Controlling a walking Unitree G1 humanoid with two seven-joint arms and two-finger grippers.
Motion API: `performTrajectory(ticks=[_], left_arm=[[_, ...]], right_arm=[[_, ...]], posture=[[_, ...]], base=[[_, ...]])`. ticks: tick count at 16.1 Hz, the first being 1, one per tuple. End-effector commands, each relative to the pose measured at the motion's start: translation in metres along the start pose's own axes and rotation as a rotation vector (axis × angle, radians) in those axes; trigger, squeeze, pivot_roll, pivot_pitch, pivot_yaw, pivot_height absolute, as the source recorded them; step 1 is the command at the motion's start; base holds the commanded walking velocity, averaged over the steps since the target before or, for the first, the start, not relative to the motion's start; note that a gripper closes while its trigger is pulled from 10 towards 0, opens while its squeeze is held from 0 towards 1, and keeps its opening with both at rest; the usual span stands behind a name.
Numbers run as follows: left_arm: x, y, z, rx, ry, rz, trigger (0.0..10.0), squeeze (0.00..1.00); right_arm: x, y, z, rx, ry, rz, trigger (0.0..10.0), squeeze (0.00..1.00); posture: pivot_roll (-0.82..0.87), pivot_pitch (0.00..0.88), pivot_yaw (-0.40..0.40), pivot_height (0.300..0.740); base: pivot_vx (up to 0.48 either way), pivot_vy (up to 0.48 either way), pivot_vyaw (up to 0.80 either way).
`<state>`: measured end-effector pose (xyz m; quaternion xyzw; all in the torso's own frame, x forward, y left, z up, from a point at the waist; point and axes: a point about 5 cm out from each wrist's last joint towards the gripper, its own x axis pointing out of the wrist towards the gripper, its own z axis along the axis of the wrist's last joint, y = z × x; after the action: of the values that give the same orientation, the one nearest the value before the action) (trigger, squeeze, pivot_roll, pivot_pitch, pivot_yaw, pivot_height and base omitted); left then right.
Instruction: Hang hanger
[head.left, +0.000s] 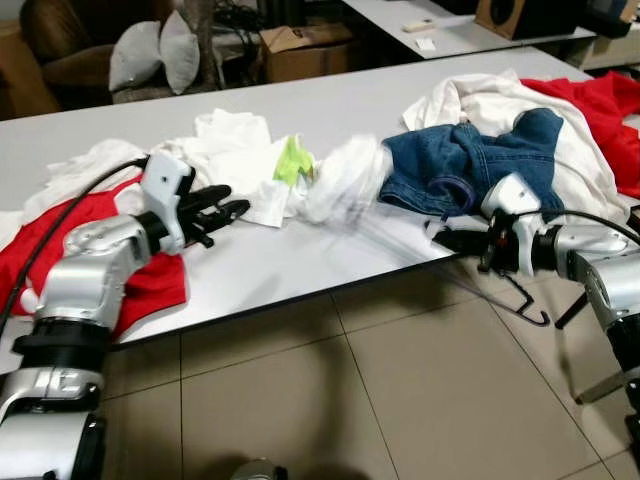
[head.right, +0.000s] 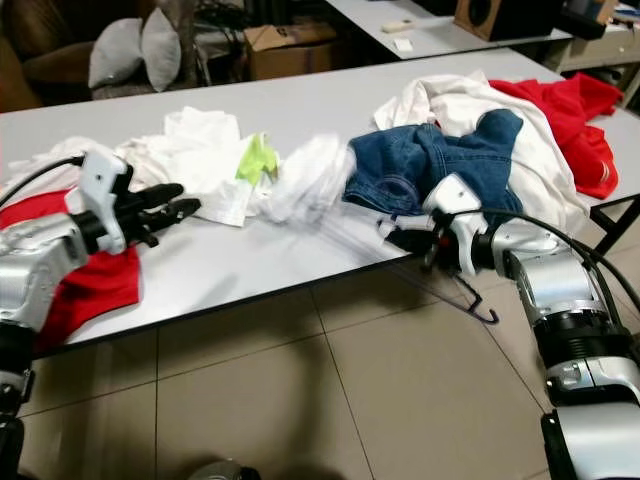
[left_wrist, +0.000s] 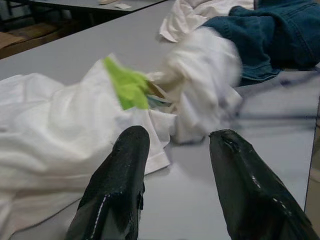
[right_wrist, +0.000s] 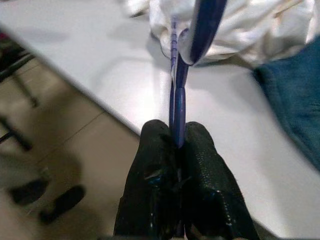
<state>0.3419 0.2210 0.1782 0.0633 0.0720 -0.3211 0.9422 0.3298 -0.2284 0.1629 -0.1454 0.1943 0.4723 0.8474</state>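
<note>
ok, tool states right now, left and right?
Left tool: open, empty, over the table edge near the white shirt.
Right tool: closed on the blue hanger, which has a white garment on it.

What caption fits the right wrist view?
Right gripper shut on a blue hanger at the table edge.

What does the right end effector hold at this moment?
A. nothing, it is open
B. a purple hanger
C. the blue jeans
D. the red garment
B. In the right wrist view the right end effector has its two black fingers closed on the thin bar of the purple hanger, and the hanger's hook sticks up above the table.
</note>
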Motion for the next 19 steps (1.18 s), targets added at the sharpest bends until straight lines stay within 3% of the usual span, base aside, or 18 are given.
performTrajectory(ticks=[1, 3, 5, 7, 8, 10, 12, 14, 15, 17, 18, 19], left_arm=[[-0.001, 0.001, 0.005, 0.005, -0.011, 0.017, 10.0, 0.0], [0.0, 0.001, 0.008, 0.0, -0.03, 0.041, 10.0, 0.0], [0.003, 0.003, 0.014, 0.005, -0.054, 0.09, 10.0, 0.0], [0.004, 0.006, 0.019, -0.002, -0.081, 0.128, 10.0, 0.0], [0.004, 0.007, 0.019, -0.004, -0.086, 0.139, 10.0, 0.0], [0.007, 0.006, 0.015, -0.014, -0.082, 0.163, 10.0, 0.0], [0.007, 0.003, 0.007, -0.025, -0.074, 0.186, 10.0, 0.0], [0.006, -0.004, -0.004, -0.034, -0.045, 0.185, 10.0, 0.0], [0.004, -0.008, -0.008, -0.021, -0.03, 0.157, 10.0, 0.0], [-0.002, -0.019, -0.018, 0.004, 0.027, 0.056, 10.0, 0.0], [-0.011, -0.028, -0.026, 0.025, 0.077, -0.028, 10.0, 0.0], [-0.015, -0.029, -0.029, 0.038, 0.098, -0.04, 10.0, 0.0]], right_arm=[[-0.002, 0.008, 0.007, 0.003, -0.037, 0.098, 10.0, 0.0], [-0.006, 0.018, 0.019, 0.025, -0.116, 0.18, 10.0, 0.0], [-0.014, 0.043, 0.038, 0.04, -0.244, 0.293, 10.0, 0.0], [-0.022, 0.05, 0.046, 0.028, -0.323, 0.251, 10.0, 0.0], [-0.025, 0.048, 0.048, 0.031, -0.338, 0.192, 10.0, 0.0], [-0.039, 0.016, 0.033, -0.002, -0.24, -0.238, 10.0, 0.0], [-0.041, -0.002, 0.022, 0.003, -0.175, -0.422, 10.0, 0.0], [-0.032, -0.024, 0.022, -0.031, -0.153, -0.564, 10.0, 0.0], [-0.029, -0.029, 0.021, -0.079, -0.115, -0.587, 10.0, 0.0], [-0.016, -0.04, 0.018, -0.081, -0.092, -0.611, 10.0, 0.0], [0.005, -0.034, 0.012, -0.11, -0.057, -0.462, 10.0, 0.0], [0.018, -0.026, 0.01, -0.103, -0.046, -0.356, 10.0, 0.0]], posture=[[-0.07, 0.0, 0.048, 0.74], [-0.08, 0.0, 0.053, 0.74], [-0.09, 0.0, 0.058, 0.74], [-0.09, 0.0, 0.062, 0.74], [-0.09, 0.0, 0.062, 0.74], [-0.11, 0.0, 0.077, 0.74], [-0.12, 0.0, 0.08, 0.74], [-0.11, 0.0, 0.076, 0.74], [-0.09, 0.0, 0.063, 0.74], [-0.07, 0.0, 0.051, 0.74], [-0.05, 0.0, 0.035, 0.74], [-0.03, 0.0, 0.025, 0.74]], base=[[0.0, 0.0, 0.0], [0.0, 0.0, 0.0], [0.0, 0.0, 0.0], [0.0, 0.0, 0.0], [0.0, 0.0, 0.0], [0.0, 0.0, 0.0], [0.0, 0.0, 0.0], [0.0, 0.0, 0.0], [0.0, 0.0, 0.0], [0.0, 0.0, 0.0], [0.0, 0.0, 0.0], [0.0, 0.0, 0.0]])
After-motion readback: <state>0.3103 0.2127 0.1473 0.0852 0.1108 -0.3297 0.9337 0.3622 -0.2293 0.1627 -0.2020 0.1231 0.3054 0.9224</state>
